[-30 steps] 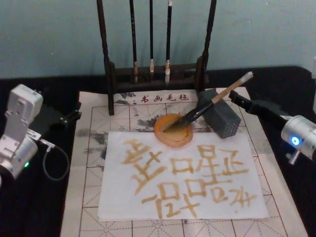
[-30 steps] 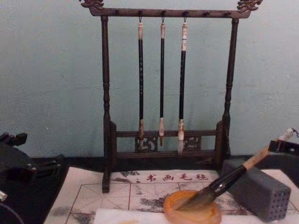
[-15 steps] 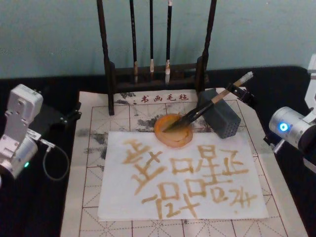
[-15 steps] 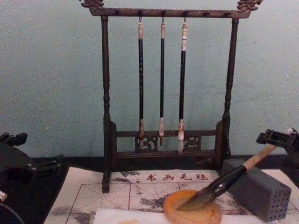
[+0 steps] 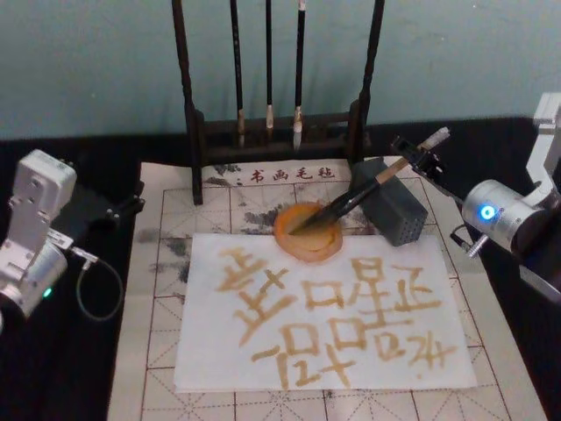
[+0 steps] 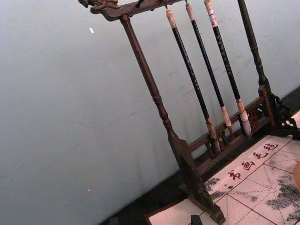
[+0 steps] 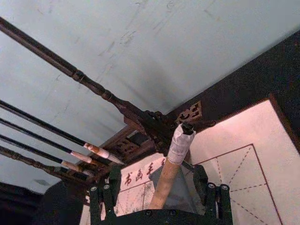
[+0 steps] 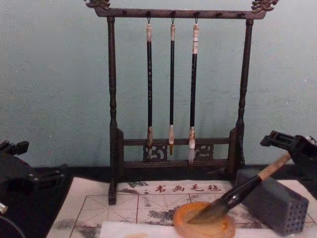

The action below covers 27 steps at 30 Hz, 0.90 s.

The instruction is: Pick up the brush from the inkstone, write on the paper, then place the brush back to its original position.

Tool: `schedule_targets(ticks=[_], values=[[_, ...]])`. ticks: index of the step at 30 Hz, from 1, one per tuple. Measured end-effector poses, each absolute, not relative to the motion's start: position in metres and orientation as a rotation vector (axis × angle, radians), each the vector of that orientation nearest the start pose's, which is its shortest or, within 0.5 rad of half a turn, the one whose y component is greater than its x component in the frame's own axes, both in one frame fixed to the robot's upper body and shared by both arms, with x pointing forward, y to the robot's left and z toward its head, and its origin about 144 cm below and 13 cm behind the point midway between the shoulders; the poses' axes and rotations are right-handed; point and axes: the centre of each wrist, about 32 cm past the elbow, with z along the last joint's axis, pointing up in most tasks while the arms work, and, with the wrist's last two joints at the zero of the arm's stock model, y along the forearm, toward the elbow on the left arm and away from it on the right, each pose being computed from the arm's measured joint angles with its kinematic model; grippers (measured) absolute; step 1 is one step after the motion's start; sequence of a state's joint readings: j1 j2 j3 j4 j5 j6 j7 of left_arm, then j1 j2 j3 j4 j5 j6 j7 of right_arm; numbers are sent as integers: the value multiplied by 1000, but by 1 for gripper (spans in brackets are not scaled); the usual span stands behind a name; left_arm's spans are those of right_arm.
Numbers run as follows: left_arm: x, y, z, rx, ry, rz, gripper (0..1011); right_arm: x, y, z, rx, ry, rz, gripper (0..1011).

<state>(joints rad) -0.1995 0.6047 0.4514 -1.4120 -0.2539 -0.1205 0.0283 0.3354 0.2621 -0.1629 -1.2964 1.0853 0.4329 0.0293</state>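
— Right gripper (image 5: 419, 160) has swung in from the table's right side over the past second. It's now up at the top end of the brush (image 5: 359, 195).

— Has it got hold yet?

— Not that I can see. From its own wrist, the jaws stand wide, one finger on each side of the tan handle, with a gap on both sides.

— And the brush itself?

— It hasn't shifted. The bristles are in the inkstone (image 5: 282, 237), and the handle is propped across the grey block (image 5: 399, 215), pale end pointing up and away.

— The paper (image 5: 219, 351) already has amber characters all over it.

— It does. Still, with the jaws straddling that handle, I'd call this the pick-up step. Next it wants to close squarely on the wood, perhaps a touch lower down. Then it should lift straight, so the tip doesn't drag the dish and the handle doesn't nudge the block.

— The other arm?

— The left gripper (image 5: 131, 203) is parked at the left edge of the felt mat (image 5: 166, 263), well apart from everything.
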Motion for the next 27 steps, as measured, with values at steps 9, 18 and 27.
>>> schedule_targets(ticks=[9, 18, 27], values=[[489, 310, 1140, 304, -285, 1248, 1001, 557, -269, 1176, 307, 934, -1192, 1002], [489, 310, 1140, 304, -285, 1248, 1001, 559, -267, 1176, 333, 971, -1195, 1002], [489, 310, 1140, 304, -285, 1248, 1001, 560, -266, 1176, 365, 1000, -1200, 1002]])
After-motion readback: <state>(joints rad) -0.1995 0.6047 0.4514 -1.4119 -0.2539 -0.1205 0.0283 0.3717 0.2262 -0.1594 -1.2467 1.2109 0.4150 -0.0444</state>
